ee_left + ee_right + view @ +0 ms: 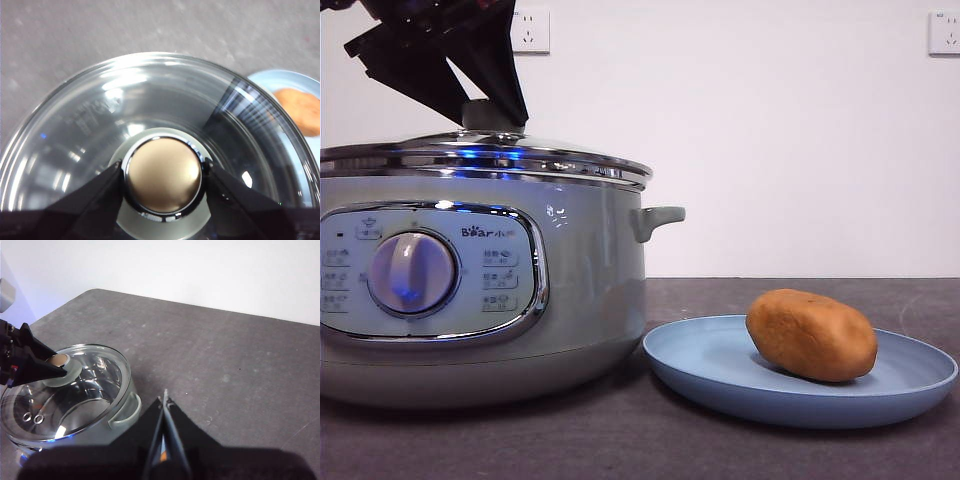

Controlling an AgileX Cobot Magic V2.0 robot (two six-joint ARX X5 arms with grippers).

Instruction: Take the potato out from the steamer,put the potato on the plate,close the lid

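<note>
The steamer (590, 290) stands on the left with the glass lid (550, 155) resting flat on its rim. My left gripper (163, 174) comes down from above, its jaws pressed on both sides of the lid's knob (163, 172); the front view shows it too (485, 110). The potato (812, 335) lies on the blue plate (720, 370) to the right of the steamer; both show in the left wrist view, potato (302, 110) and plate (285, 80). My right gripper (164, 401) is shut and empty, held high over the table, away from the steamer (127, 412).
The steamer's side handle (658, 218) points toward the plate. The dark grey table (225, 355) stretches bare behind and to the right of the steamer. A white wall with sockets (530, 30) is behind.
</note>
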